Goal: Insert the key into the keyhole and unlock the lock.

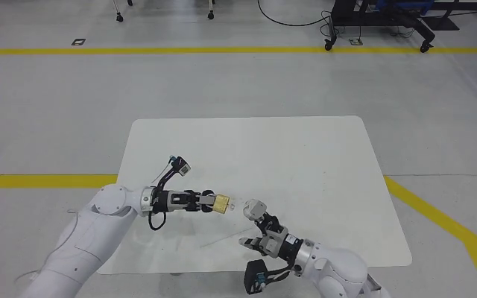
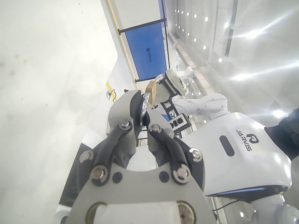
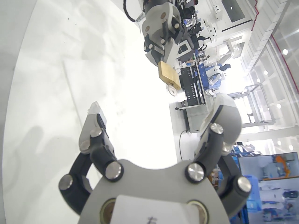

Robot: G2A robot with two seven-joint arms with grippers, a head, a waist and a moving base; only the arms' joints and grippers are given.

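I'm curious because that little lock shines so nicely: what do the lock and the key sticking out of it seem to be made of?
The lock looks like brass: its blocky body is yellow-gold with a soft, slightly dull sheen. The key looks like steel or nickel-plated metal, since its round head is silvery and bright; which of the two cannot be told by look alone.

1 lock [image 3: 168, 75], brass. 1 key [image 3: 172, 91], silver. 1 table [image 1: 313, 149], white. 2 grippers: 1 left gripper [image 2: 144, 103], 1 right gripper [image 3: 158, 104]. 2 arms, one per gripper: left arm [image 1: 97, 223], right arm [image 1: 335, 264].
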